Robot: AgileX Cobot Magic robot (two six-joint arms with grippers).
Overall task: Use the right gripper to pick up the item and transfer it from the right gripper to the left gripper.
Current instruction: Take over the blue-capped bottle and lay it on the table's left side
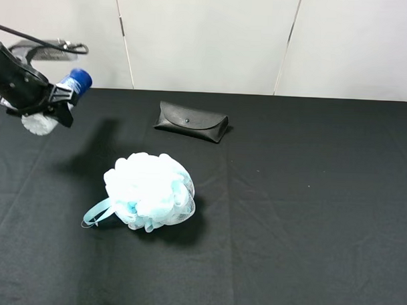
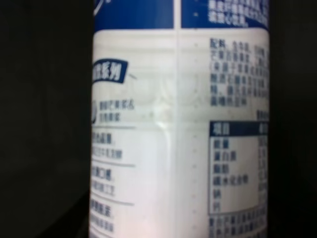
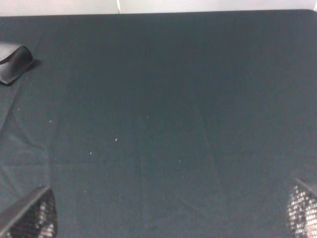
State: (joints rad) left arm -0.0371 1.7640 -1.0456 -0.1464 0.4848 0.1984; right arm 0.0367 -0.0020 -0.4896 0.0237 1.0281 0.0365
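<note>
Gripping the item (image 1: 61, 97) at upper left above the desk (image 1: 309, 196), the left end effector (image 1: 48, 100) was clamped shut; blurred blue-on-white print unreadable, blue cap; right end effector (image 3: 168, 218) gaped wide, empty.

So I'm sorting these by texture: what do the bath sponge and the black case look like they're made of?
Bath sponge: looks like gathered plastic mesh, pale blue and matte, given its ruffled folds and loop. Case: probably leather or imitation, smooth with a faint sheen and a snap flap.
</note>
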